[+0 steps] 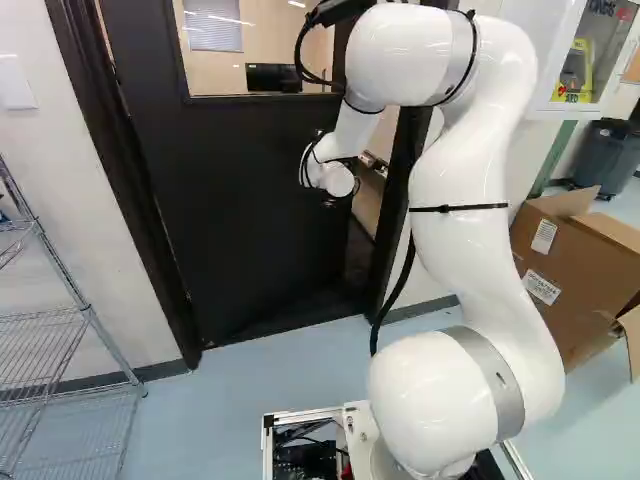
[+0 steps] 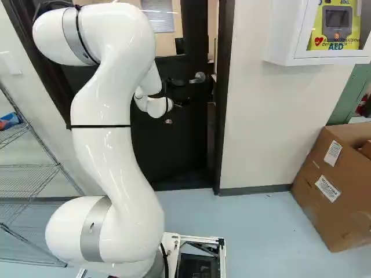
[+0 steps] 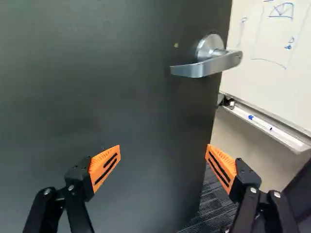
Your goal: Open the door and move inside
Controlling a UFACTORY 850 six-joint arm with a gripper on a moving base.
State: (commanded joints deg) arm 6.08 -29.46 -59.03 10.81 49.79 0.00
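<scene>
I am holding my black gripper with two orange-padded fingers (image 3: pixel 164 151) before the dark, flat door (image 1: pixel 240 200). The fingers are standing widely spread, and they are pinching nothing. The silver metal lever handle (image 3: pixel 194 69) is sitting ahead of them, near the free edge of the door, and it is not lying between the pads. Whether a fingertip is touching the door, I cannot tell.

The door is standing ajar, turned away from me into the room. Between its edge and the dark door frame (image 1: pixel 398 190) a narrow opening is showing, and through it I am seeing a whiteboard (image 3: pixel 272 34) with a white tray (image 3: pixel 265 127) under it. The latch is therefore seeming to be free already, so in my judgement I am working on the opening step, and the going inside is still waiting. My base is standing on the pale blue floor (image 1: pixel 220 390), outside the doorway.

The next move is asking for a push against the door, close to its free edge, so that it is swinging wider. Gripping the lever is probably not needed. After this, the base should be driving forward while the white jointed arm (image 1: pixel 465 200) is guarding the door from swinging back. One finger is appearing near the door's edge, so it could be slipping past and catching there.
</scene>
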